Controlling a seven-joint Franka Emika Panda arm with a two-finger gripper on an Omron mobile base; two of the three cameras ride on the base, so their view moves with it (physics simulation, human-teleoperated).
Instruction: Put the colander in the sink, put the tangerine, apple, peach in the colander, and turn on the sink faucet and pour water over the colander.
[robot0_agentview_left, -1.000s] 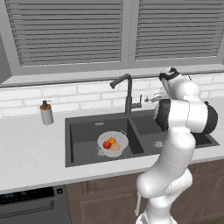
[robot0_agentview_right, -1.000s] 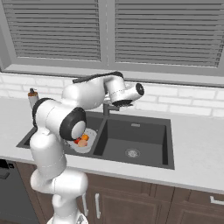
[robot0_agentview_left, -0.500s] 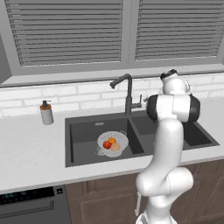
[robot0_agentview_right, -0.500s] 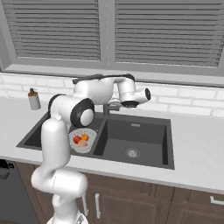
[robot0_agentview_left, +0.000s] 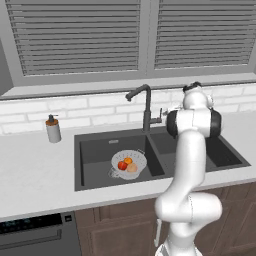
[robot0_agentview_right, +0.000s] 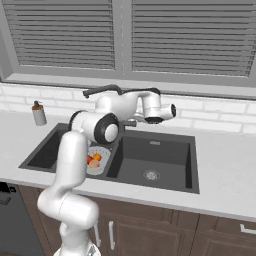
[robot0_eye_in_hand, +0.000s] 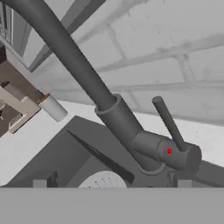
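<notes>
Left base view is showing the matte charcoal double-basin sink (robot0_agentview_left: 95, 150) sitting in a pale smooth counter (robot0_agentview_left: 35, 175), with the round perforated white colander (robot0_agentview_left: 129, 164) resting in the left basin. The glossy red apple (robot0_agentview_left: 122, 165), small orange tangerine (robot0_agentview_left: 128, 160) and pale peach (robot0_agentview_left: 132, 168) are lying inside it. The slim black sink faucet (robot0_agentview_left: 145, 107) is rising behind the basins, beside a grey cylindrical soap dispenser (robot0_agentview_left: 52, 129) farther left.

Right base view is showing the gripper (robot0_agentview_right: 172, 111) hovering over the right basin, just beside the faucet base; the fingers are standing wide apart, gripping nothing.

Hand view is looking closely at the faucet's dark tubular neck, with its thin rod-shaped lever (robot0_eye_in_hand: 169, 123) tilting up from the stubby valve body. The colander's dotted rim is peeking in below.
</notes>
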